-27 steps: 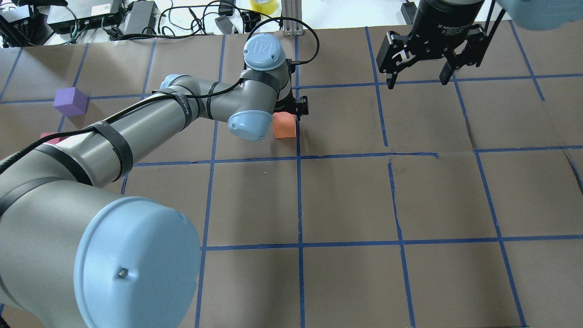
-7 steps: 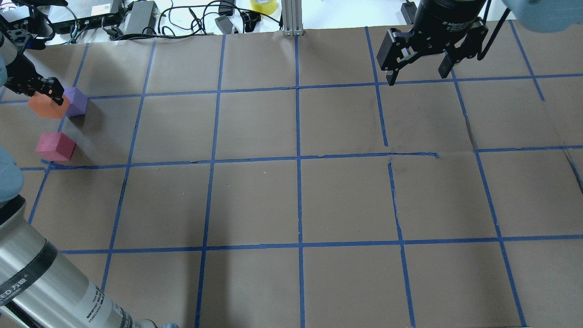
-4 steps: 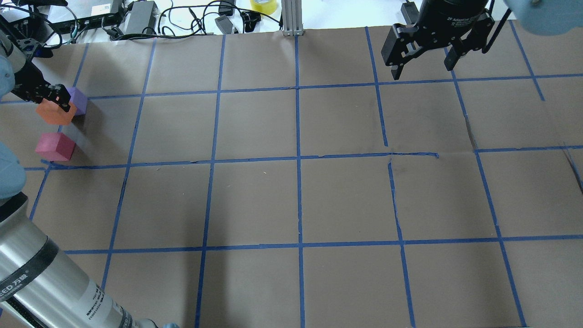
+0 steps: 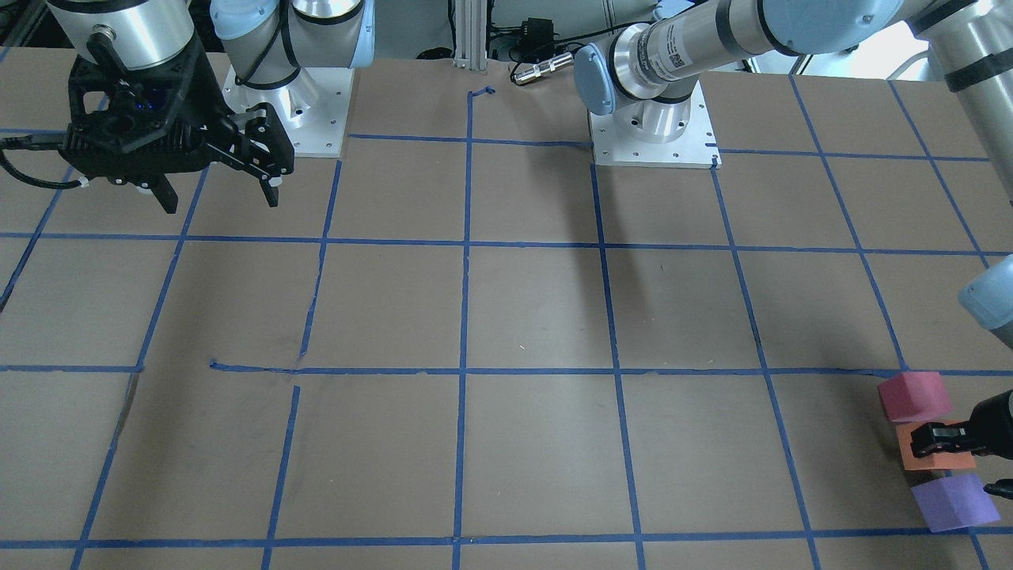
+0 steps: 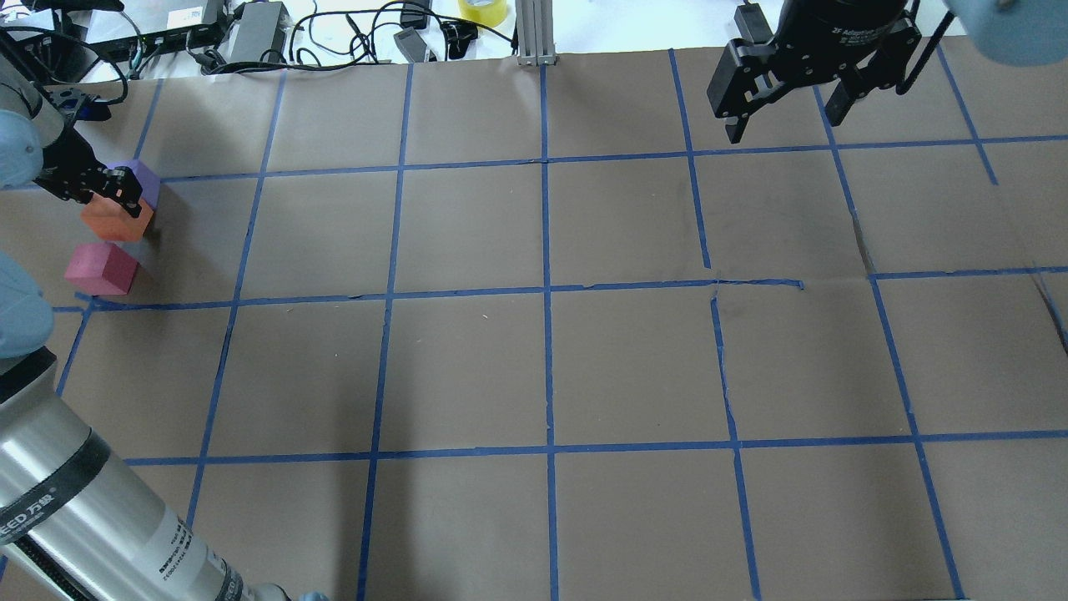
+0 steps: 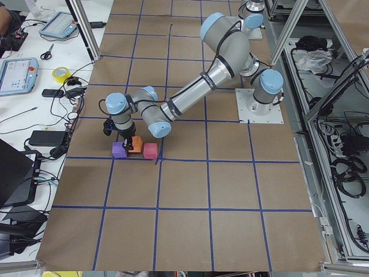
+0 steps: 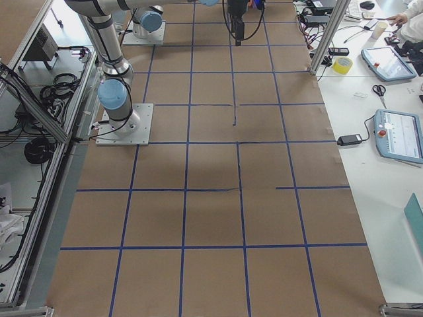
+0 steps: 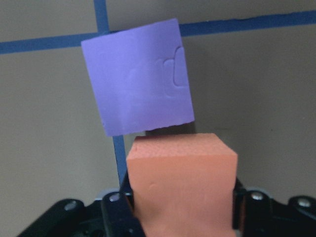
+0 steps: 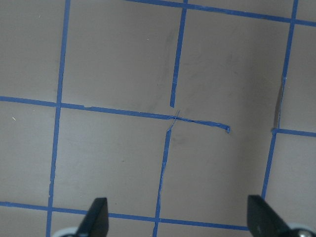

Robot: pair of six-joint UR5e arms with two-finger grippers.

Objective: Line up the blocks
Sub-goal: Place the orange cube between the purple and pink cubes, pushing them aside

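Note:
My left gripper (image 5: pixel 104 200) is shut on the orange block (image 5: pixel 117 224) at the table's far left. The block sits between the purple block (image 5: pixel 143 177) and the red-pink block (image 5: pixel 102 269), roughly in line with them. In the left wrist view the orange block (image 8: pixel 182 182) fills the jaws, with the purple block (image 8: pixel 138 79) just ahead across a narrow gap. I cannot tell whether the orange block touches the paper. The front view shows the red-pink (image 4: pixel 912 397), orange (image 4: pixel 938 459) and purple (image 4: pixel 954 502) blocks. My right gripper (image 5: pixel 783 125) is open and empty, high over the far right.
Brown paper with a blue tape grid (image 5: pixel 546 288) covers the table. Cables, power bricks and a yellow tape roll (image 5: pixel 482 10) lie beyond the far edge, beside an aluminium post (image 5: pixel 534 33). The arm bases (image 4: pixel 650 131) stand at the robot's side.
My left gripper carried the orange block from the table's middle to the far left, then moved it toward me into the gap between purple and red-pink. The right gripper drifted slightly right and away.

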